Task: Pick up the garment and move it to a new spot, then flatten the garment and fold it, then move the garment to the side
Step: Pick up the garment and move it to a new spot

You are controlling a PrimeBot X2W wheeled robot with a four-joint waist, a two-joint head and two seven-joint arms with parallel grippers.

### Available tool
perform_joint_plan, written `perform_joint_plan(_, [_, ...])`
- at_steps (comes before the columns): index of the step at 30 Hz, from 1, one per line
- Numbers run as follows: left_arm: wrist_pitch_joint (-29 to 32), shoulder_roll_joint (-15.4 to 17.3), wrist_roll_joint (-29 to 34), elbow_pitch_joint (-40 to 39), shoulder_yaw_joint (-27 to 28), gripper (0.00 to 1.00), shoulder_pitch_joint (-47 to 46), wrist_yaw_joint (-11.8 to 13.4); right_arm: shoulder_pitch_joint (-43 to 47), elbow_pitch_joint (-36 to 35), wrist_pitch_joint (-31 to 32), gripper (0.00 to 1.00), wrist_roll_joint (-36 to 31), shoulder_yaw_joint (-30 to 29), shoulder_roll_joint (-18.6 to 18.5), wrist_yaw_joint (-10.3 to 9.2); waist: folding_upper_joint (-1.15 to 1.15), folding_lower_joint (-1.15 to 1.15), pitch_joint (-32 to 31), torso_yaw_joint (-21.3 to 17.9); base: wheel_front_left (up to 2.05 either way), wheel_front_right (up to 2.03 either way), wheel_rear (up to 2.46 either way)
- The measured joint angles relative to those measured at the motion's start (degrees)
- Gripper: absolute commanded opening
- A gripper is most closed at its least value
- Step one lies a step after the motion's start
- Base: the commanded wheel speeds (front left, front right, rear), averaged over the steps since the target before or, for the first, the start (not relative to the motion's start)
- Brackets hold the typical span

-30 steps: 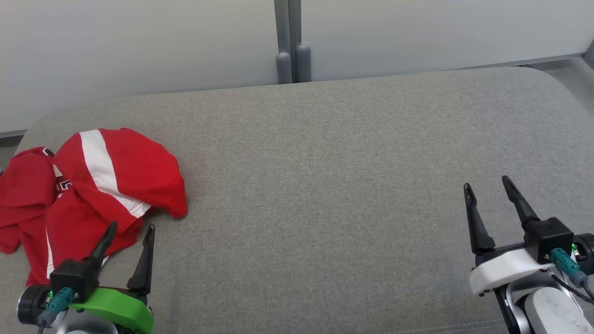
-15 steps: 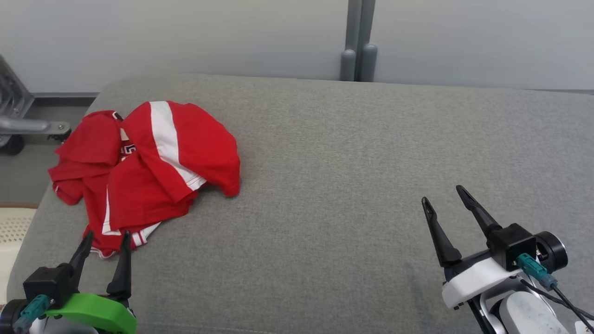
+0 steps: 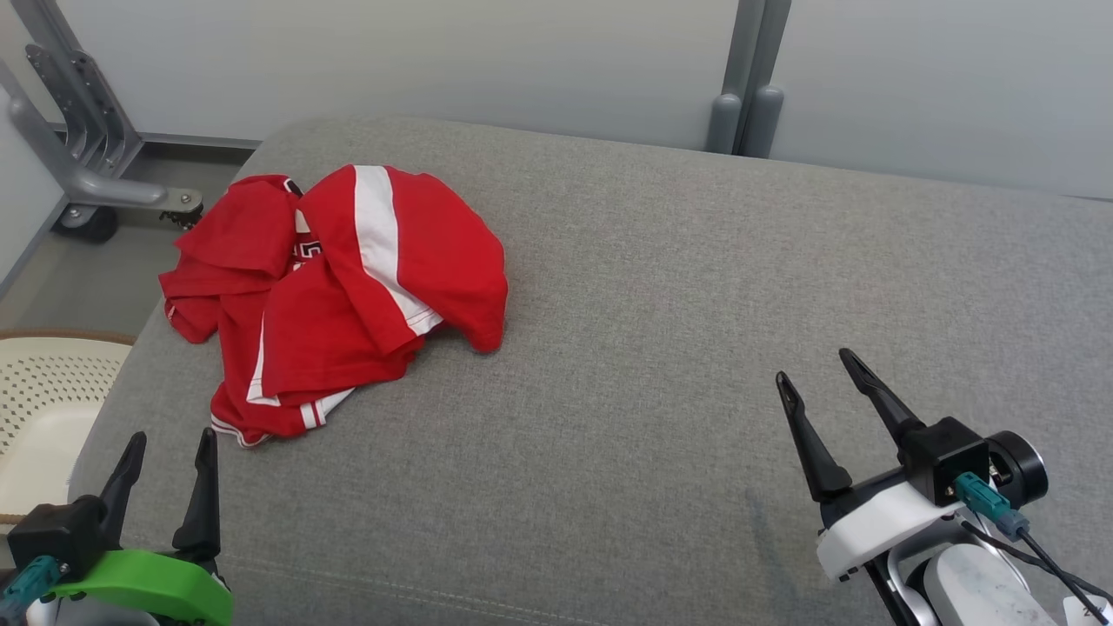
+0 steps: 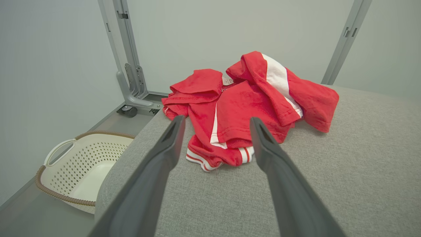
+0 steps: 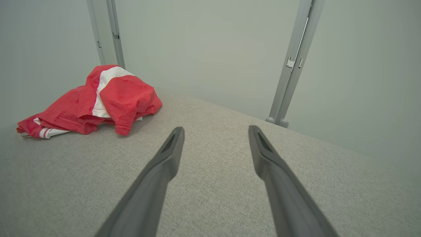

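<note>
Just ahead of the left gripper (image 3: 173,433), beyond its fingertips, lies the garment (image 3: 335,296), a red shirt with white stripes, crumpled in a loose heap on the grey cushion (image 3: 652,304). Its striped hem is the part closest to the fingers, near them but apart. The gripper touches nothing, its jaws spread wide and empty.

The heap sits toward the cushion's corner on that gripper's outer side. One red fold reaches the rounded side edge and may hang slightly over it, though the angle makes that hard to judge. Past that edge, outward of the left gripper and lower down, a cream perforated basket (image 3: 48,382) with a brown rim stands on the floor. Farther ahead, beyond the garment, a grey metal frame (image 3: 78,165) on a wheeled foot stands by the pale wall.

On the left gripper's inner side the fabric runs bare and flat, a broad open stretch. The right gripper (image 3: 813,364) hovers over it, well apart from the garment, jaws wide and holding nothing. Ahead of its fingers the cushion continues uncluttered to the back edge, where a grey post (image 3: 748,104) rises against the wall. A stitched seam follows the cushion's near edge, just behind the left gripper's fingertips.
</note>
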Motion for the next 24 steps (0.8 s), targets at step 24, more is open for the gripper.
perform_joint_plan(24, [32.42, 3.94, -13.13, 1.55, -7.6, 1.0, -28.61, -0.58, -5.98, -1.42, -0.01, 1.0, -2.05, -0.83, -1.44, 1.01, 0.0, 0.01, 10.9, -1.8, 0.0, 0.0, 0.0])
